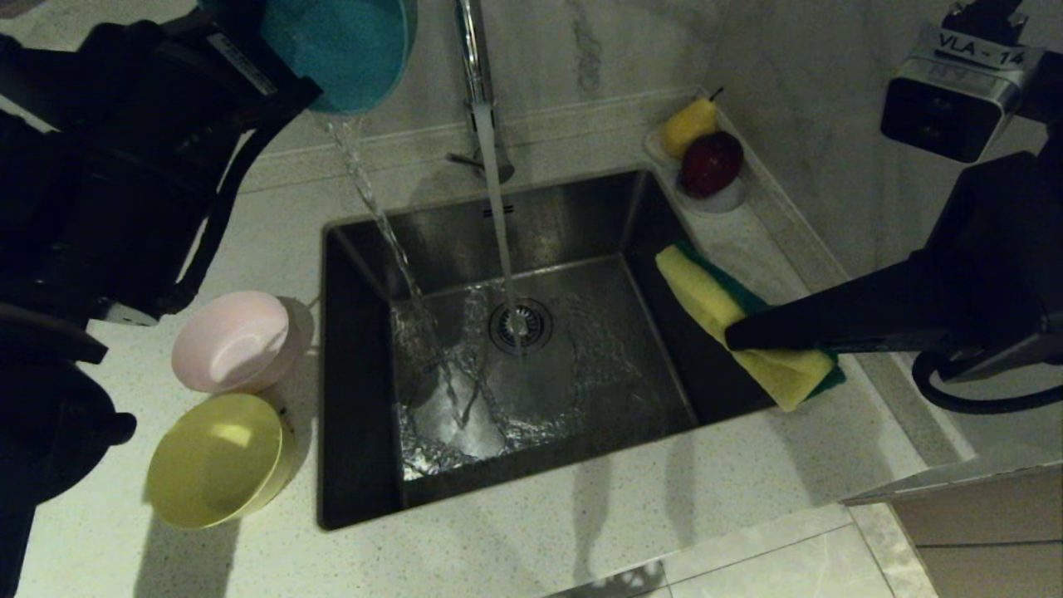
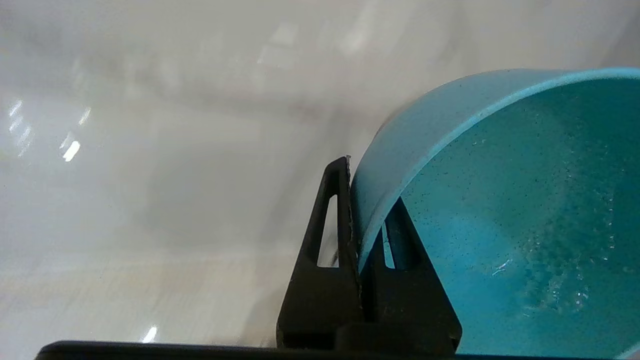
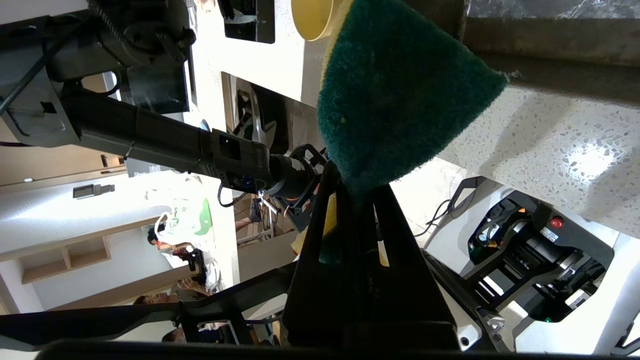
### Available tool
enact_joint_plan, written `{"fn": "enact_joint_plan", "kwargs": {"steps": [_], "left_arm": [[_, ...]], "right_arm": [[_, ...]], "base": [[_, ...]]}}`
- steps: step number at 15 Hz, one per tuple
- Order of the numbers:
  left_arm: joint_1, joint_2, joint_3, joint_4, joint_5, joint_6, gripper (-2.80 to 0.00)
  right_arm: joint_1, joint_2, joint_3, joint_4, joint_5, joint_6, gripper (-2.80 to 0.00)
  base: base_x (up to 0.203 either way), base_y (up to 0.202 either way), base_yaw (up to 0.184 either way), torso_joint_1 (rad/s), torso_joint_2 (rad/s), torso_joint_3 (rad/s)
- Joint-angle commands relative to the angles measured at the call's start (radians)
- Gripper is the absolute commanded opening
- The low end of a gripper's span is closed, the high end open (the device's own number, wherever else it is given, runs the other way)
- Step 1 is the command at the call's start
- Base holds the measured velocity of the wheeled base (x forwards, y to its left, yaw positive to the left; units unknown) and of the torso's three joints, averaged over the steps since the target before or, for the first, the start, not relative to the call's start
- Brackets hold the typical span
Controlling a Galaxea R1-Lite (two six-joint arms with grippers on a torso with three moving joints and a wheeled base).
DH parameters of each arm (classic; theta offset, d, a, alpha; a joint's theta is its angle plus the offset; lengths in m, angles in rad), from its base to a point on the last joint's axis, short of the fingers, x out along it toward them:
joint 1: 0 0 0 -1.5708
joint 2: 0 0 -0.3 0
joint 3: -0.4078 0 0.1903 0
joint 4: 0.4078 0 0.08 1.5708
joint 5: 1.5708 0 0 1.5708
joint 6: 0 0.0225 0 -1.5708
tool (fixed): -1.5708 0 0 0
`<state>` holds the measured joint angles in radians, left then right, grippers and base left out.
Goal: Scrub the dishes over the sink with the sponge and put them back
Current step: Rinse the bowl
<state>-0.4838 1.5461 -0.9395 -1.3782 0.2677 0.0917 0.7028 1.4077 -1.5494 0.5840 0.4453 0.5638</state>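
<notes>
A light blue bowl (image 1: 349, 50) is held tipped above the far left corner of the sink (image 1: 664, 274), its rim pinched by the closed left gripper (image 2: 356, 220); a thin stream of water is poured from it into the basin. A second stream is run from the chrome faucet (image 1: 480, 91) onto the round drain strainer (image 1: 521, 325), and the steel floor is covered with rippling water. The sponge (image 1: 722, 311), yellow foam with a dark green scouring layer, is clamped by the closed right gripper (image 3: 357, 200) over the sink's right edge.

The sink is set into a pale speckled stone tabletop (image 1: 515, 540), backed by a light marbled wall (image 1: 631, 50). Three bowls are counted: the blue one held aloft, plus a pale pink bowl (image 1: 232, 340) and a yellow bowl (image 1: 217, 461) standing just beside each other on the tabletop left of the sink, the yellow one nearer. One sponge is seen. At the far right corner, one small white dish (image 1: 724, 198) is seen with two fruits in it, a yellow pear (image 1: 688, 126) and a dark red apple (image 1: 712, 163).
</notes>
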Motion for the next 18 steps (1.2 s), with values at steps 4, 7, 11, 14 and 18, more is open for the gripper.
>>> {"fn": "enact_joint_plan", "kwargs": {"steps": [4, 7, 11, 14, 18], "left_arm": [[-0.001, -0.055, 0.054, -0.068, -0.018, 0.002, -2.8], [-0.001, -0.091, 0.087, -0.084, -0.069, -0.006, -2.8], [-0.001, -0.109, 0.097, -0.071, -0.068, -0.007, -2.8], [0.001, -0.116, 0.111, 0.066, -0.043, -0.011, -2.8], [0.008, -0.168, 0.099, 0.634, 0.007, -0.108, -2.8]], "right_arm": [[0.0, 0.016, 0.006, 0.002, 0.004, 0.002, -2.8], [0.0, 0.02, 0.009, -0.018, 0.004, 0.005, -2.8], [0.0, 0.018, 0.008, -0.025, 0.006, 0.006, -2.8], [-0.005, 0.013, 0.013, -0.023, 0.004, 0.008, -2.8], [-0.049, -0.009, 0.005, -0.024, 0.051, 0.008, -2.8]], "base": [[0.0, 0.0, 0.0, 0.0, 0.0, 0.0], [0.0, 0.0, 0.0, 0.0, 0.0, 0.0], [0.0, 0.0, 0.0, 0.0, 0.0, 0.0], [0.0, 0.0, 0.0, 0.0, 0.0, 0.0], [0.0, 0.0, 0.0, 0.0, 0.0, 0.0]]}}
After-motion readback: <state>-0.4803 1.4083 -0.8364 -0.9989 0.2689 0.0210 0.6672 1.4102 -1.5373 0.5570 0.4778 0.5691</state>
